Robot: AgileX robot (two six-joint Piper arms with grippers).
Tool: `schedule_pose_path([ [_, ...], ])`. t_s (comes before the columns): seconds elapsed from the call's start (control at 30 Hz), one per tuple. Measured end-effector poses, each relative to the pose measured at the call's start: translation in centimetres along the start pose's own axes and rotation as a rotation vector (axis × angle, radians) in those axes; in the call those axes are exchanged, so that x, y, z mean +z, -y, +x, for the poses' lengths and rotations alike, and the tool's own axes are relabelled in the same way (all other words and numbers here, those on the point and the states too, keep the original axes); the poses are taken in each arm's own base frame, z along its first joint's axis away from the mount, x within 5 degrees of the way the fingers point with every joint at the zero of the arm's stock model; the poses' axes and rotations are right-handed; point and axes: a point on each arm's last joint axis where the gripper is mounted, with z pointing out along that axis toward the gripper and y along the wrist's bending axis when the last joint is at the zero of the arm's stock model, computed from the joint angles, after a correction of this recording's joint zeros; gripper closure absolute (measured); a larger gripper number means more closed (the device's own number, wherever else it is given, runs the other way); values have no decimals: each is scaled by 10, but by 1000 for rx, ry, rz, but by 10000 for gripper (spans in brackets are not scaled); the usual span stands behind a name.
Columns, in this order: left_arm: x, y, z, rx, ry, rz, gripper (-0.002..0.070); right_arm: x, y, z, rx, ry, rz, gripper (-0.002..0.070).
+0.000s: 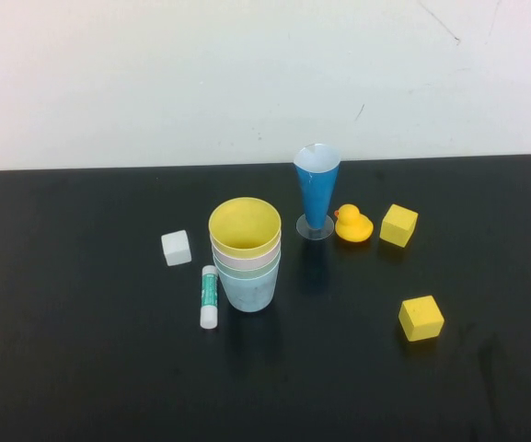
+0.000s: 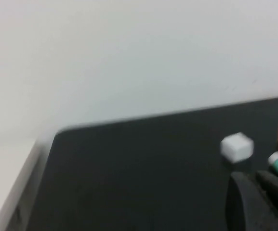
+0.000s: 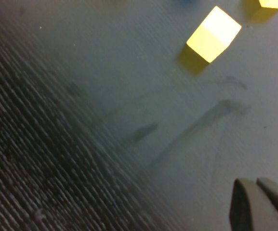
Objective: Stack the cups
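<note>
The four cups stand nested in one stack in the middle of the black table (image 1: pixel 81 350). The yellow cup (image 1: pixel 245 226) is on top, with the pink cup (image 1: pixel 247 259) and the green cup (image 1: pixel 247 272) showing as rims below it. The light blue cup (image 1: pixel 248 293) is at the bottom. Neither arm shows in the high view. My left gripper (image 2: pixel 254 177) is shut and empty over the table's left part. My right gripper (image 3: pixel 255 182) is shut and empty, low over bare table near a yellow cube (image 3: pixel 213 34).
A tall blue cone glass (image 1: pixel 317 189) stands behind the stack, with a yellow rubber duck (image 1: pixel 352 225) and a yellow cube (image 1: pixel 398 225) to its right. Another yellow cube (image 1: pixel 421 318) lies at the front right. A white cube (image 1: pixel 176 248) and a glue stick (image 1: pixel 209 296) lie left of the stack.
</note>
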Motion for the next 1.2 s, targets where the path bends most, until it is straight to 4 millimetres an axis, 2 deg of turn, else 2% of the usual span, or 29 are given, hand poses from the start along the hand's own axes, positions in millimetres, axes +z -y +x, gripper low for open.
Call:
schedule_pose_path([
  [0.13,9,-2,31,-58,-45,-51,673,0,0,0,0,0,0,678],
  [0.27,10,-2,48,-149,-155,-65,673,0,0,0,4,0,0,678],
  [0.4,9,0,50,-173,-182,-47,673,0,0,0,4,0,0,678],
  [0.87,9,2,51,-49,-192,-2,673,0,0,0,4,0,0,678],
  [1.2,9,2,51,-33,-192,0,673,0,0,0,4,0,0,678],
])
